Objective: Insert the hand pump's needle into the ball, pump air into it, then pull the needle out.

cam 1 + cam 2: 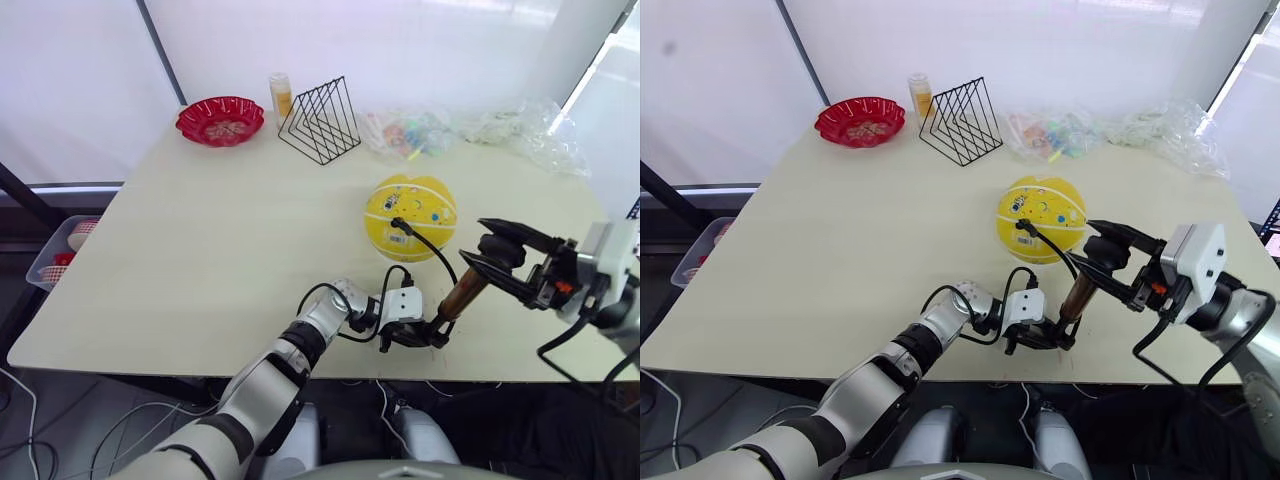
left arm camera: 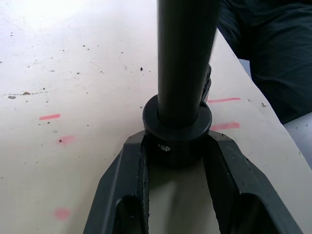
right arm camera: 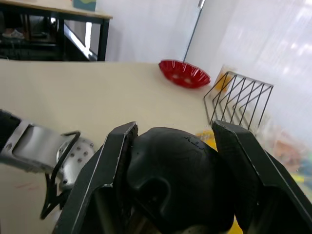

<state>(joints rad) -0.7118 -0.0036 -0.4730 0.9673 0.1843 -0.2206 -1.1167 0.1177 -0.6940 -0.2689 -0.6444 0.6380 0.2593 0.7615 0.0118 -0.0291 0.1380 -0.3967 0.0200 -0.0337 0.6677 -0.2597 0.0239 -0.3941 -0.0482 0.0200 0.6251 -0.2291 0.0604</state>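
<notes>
The pump (image 1: 461,294) stands tilted near the desk's (image 1: 200,270) front edge. The left gripper (image 1: 432,334) clamps its base; the right gripper (image 1: 490,257) closes on the black handle at its top. A black hose (image 1: 432,245) arcs from the pump to the yellow ball (image 1: 410,217) just behind, its end meeting the ball's face. At the far edge sit a red bowl (image 1: 220,120), a wire rack (image 1: 320,120) and clear bags (image 1: 520,130).

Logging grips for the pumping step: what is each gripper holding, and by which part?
Both hold the hand pump. The left gripper clamps its black base cap against the table; the right gripper closes around the black T-handle at the top.
</notes>
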